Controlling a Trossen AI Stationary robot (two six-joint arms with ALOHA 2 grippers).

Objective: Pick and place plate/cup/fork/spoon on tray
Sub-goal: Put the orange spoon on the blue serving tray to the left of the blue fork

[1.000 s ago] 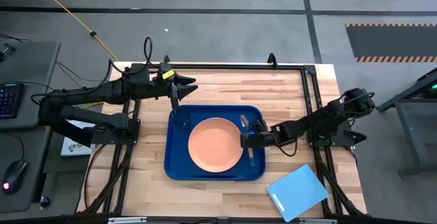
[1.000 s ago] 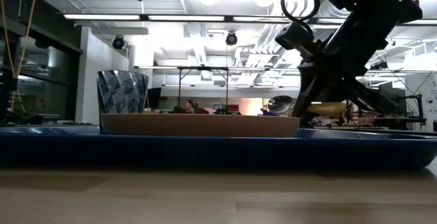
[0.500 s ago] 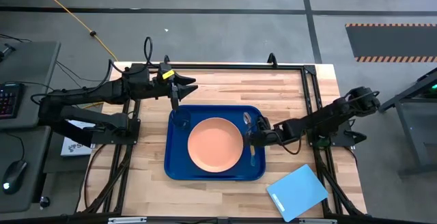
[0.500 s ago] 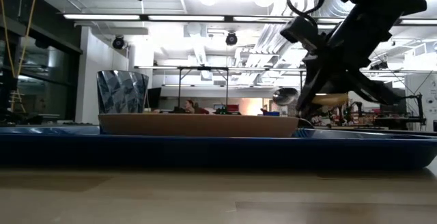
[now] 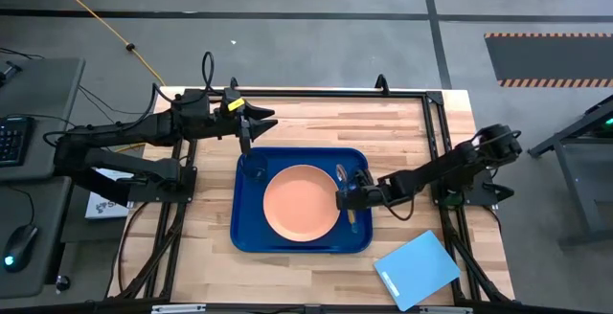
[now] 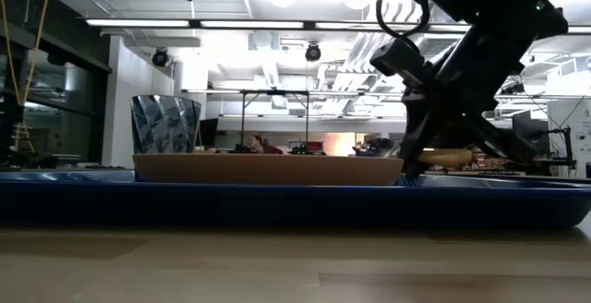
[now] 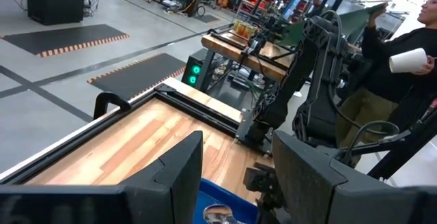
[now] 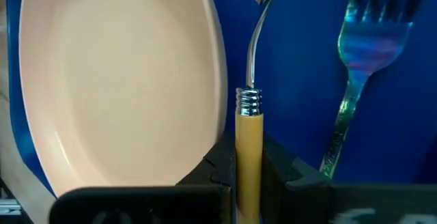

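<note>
The dark-blue tray (image 5: pixel 251 237) lies mid-table and holds the salmon plate (image 5: pixel 300 202). The dark cup (image 5: pixel 252 168) stands in the tray's far left corner. The fork (image 8: pixel 362 60) lies flat on the tray floor, right of the plate. My right gripper (image 5: pixel 351 199) is just right of the plate, shut on the orange-handled spoon (image 8: pixel 249 135). The spoon's bowl (image 5: pixel 342 171) points to the far edge. My left gripper (image 5: pixel 245 142) hangs open above the cup, with nothing between its fingers (image 7: pixel 177 176). My right gripper pinches the spoon's orange handle (image 8: pixel 249 162) between its two fingers, a little behind the metal collar. The fingers slant down from the table's right side and cross the spoon. The spoon is nearly level and low over the tray; whether its bowl touches the floor I cannot tell.
A light-blue board (image 5: pixel 417 270) lies on the table's near right corner. A black frame rail (image 5: pixel 316 94) runs along the far edge and down both sides. Bare wood shows beyond the tray on the far side. A person (image 7: pixel 403 53) stands in the room beyond.
My right gripper drew back a little with the spoon, toward the table's right edge and upward. It then came back down beside the plate. The spoon now hangs lower over the tray than half a second ago.
</note>
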